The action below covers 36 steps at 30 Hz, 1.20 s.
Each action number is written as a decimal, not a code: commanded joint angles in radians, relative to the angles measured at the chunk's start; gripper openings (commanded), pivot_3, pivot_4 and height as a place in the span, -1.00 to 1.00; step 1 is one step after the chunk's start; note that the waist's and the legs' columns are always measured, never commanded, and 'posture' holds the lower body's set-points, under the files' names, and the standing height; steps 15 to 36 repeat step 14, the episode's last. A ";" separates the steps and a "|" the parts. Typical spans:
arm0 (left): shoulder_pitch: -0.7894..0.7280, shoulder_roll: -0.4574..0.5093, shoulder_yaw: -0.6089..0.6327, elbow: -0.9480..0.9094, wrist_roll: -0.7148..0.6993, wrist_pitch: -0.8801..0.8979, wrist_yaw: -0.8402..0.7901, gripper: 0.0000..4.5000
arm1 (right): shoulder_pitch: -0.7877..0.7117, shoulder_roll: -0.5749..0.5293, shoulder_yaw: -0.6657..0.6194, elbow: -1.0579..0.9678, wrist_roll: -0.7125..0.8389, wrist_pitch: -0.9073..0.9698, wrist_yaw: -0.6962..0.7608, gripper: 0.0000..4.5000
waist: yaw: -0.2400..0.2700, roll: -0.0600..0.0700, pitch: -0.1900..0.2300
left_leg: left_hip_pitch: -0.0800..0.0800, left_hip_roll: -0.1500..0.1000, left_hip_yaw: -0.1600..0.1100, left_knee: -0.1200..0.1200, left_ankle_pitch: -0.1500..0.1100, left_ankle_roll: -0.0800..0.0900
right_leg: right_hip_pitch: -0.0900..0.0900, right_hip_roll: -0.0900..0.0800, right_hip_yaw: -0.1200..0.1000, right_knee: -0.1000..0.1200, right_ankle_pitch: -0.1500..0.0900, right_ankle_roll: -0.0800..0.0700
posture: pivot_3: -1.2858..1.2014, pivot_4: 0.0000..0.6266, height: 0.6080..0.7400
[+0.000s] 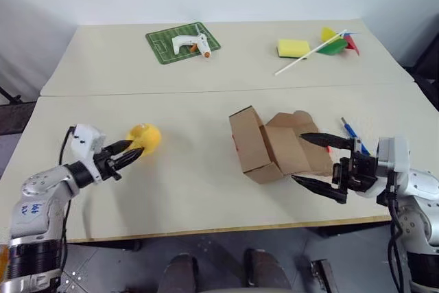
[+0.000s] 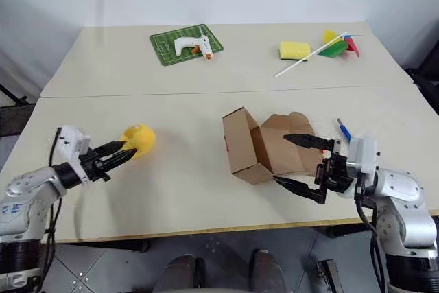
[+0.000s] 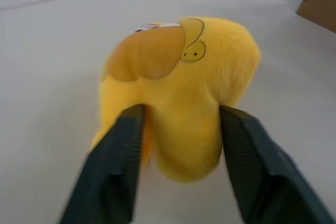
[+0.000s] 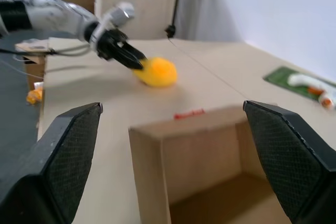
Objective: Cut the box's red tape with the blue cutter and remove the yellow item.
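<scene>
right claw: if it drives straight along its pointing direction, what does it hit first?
Likely the box: its open mouth faces the right claw, between the spread fingers. The yellow item lies farther along.

One brown cardboard box [image 1: 271, 150], one yellow plush ball [image 1: 145, 137], one blue pen-shaped cutter [image 1: 351, 131], one white glue gun [image 1: 189, 44], one green mat [image 1: 163, 47], one yellow rectangular sponge [image 1: 292, 48], one multicoloured pinwheel [image 1: 337, 41], two pale tables [image 1: 103, 66].

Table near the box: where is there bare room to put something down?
Widest free patch: the near table between the yellow item at the left gripper and the box. The far table is also bare between the green mat and the yellow sponge. Crowded: around the box, where the right gripper and the blue cutter sit.
</scene>
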 commanded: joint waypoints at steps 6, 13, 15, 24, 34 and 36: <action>0.285 0.125 0.257 -0.141 -0.103 -0.022 -0.162 0.66 | 0.005 -0.105 -0.085 0.101 -0.025 -0.031 0.069 1.00 | -0.015 0.001 0.000 | 0.002 0.001 0.001 -0.001 -0.001 0.000 | 0.000 0.000 0.001 -0.001 -0.001 -0.002 | 0.03 -0.52 1.00; 0.374 0.057 0.305 -0.152 -0.101 -0.137 -0.125 0.66 | -0.092 -0.158 -0.060 0.271 -0.090 -0.103 0.147 1.00 | -0.011 0.001 0.000 | 0.010 0.004 0.008 -0.001 -0.008 0.004 | 0.003 0.000 0.001 -0.002 -0.003 -0.005 | 0.03 -0.52 1.00; 0.397 0.036 0.312 -0.176 -0.091 -0.152 -0.103 0.66 | -0.099 -0.157 -0.068 0.282 -0.087 -0.111 0.148 1.00 | -0.011 0.001 0.000 | 0.011 0.004 0.009 -0.002 -0.008 0.003 | 0.003 0.000 0.002 -0.001 -0.003 -0.006 | 0.03 -0.52 1.00; 0.397 0.036 0.312 -0.176 -0.091 -0.152 -0.103 0.66 | -0.099 -0.157 -0.068 0.282 -0.087 -0.111 0.148 1.00 | -0.011 0.001 0.000 | 0.011 0.004 0.009 -0.002 -0.008 0.003 | 0.003 0.000 0.002 -0.001 -0.003 -0.006 | 0.03 -0.52 1.00; 0.397 0.036 0.312 -0.176 -0.091 -0.152 -0.103 0.66 | -0.099 -0.157 -0.068 0.282 -0.087 -0.111 0.148 1.00 | -0.011 0.001 0.000 | 0.011 0.004 0.009 -0.002 -0.008 0.003 | 0.003 0.000 0.002 -0.001 -0.003 -0.006 | 0.03 -0.52 1.00; 0.397 0.036 0.312 -0.176 -0.091 -0.152 -0.103 0.66 | -0.099 -0.157 -0.068 0.282 -0.087 -0.111 0.148 1.00 | -0.011 0.001 0.000 | 0.011 0.004 0.009 -0.002 -0.008 0.003 | 0.003 0.000 0.002 -0.001 -0.003 -0.006 | 0.03 -0.52 1.00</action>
